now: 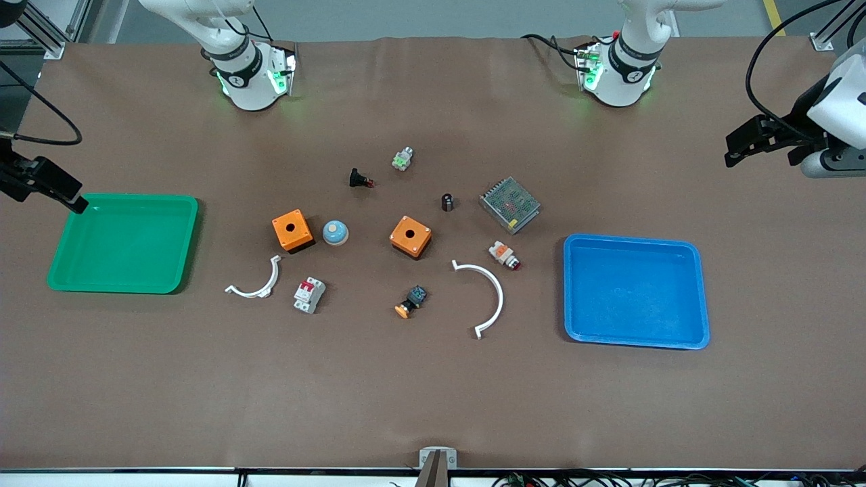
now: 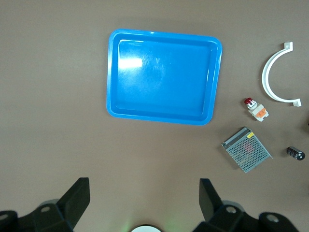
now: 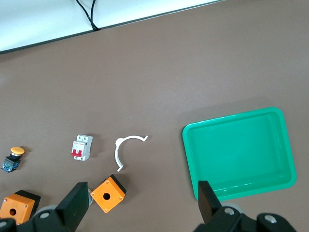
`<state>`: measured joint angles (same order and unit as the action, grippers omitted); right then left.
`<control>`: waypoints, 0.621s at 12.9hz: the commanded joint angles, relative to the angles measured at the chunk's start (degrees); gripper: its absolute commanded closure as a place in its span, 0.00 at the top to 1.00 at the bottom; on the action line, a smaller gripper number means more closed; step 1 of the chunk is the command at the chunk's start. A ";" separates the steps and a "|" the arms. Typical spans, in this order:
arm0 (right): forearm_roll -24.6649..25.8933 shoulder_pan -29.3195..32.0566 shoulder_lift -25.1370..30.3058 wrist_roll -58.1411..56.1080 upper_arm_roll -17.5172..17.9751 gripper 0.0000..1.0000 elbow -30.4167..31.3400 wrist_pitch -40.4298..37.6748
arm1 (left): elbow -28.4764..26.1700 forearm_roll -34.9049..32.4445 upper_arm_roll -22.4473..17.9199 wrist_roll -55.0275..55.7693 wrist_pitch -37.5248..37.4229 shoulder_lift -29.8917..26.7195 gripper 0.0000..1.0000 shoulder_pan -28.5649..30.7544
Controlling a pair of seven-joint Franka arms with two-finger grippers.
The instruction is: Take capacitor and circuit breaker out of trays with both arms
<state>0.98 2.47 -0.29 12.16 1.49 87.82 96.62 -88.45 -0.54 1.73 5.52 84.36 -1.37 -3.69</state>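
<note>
The capacitor point(image 1: 447, 202), a tiny black cylinder with a pale top, stands on the brown table beside the metal mesh box point(image 1: 510, 204); it also shows in the left wrist view point(image 2: 295, 153). The breaker point(image 1: 309, 295), a light-grey block with red levers, lies nearer the front camera than an orange box point(image 1: 292, 230); it also shows in the right wrist view point(image 3: 81, 148). My left gripper point(image 1: 736, 150) point(image 2: 143, 186) is open and empty, up in the air at the left arm's end of the table. My right gripper point(image 1: 67, 196) point(image 3: 141, 191) is open and empty over the edge of the green tray point(image 1: 61, 277).
A blue tray point(image 1: 636, 338) lies toward the left arm's end. Between the trays lie a second orange box point(image 1: 411, 236), two white arcs point(image 1: 492, 294) point(image 1: 260, 287), a blue dome point(image 1: 335, 233), a black button part point(image 1: 359, 179), a white-and-orange part point(image 1: 504, 255) and an orange-capped switch point(image 1: 411, 302).
</note>
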 commanded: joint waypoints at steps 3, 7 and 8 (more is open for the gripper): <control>0.42 0.69 -0.24 0.23 0.79 1.00 -0.99 -3.01 | -0.24 0.01 0.38 -1.12 0.89 -0.74 1.00 -0.08; 0.43 0.52 -0.15 0.23 0.88 1.00 -0.64 -2.84 | -0.15 0.01 0.30 -1.12 1.33 -0.30 1.00 0.00; 0.42 0.52 -0.15 0.32 0.88 1.00 -0.55 -2.92 | -0.06 0.01 0.29 -1.12 1.33 -0.30 1.00 0.09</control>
<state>0.98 2.47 -0.38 12.15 1.75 87.63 94.27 -88.45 -0.54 2.03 5.50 85.25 -1.36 -3.71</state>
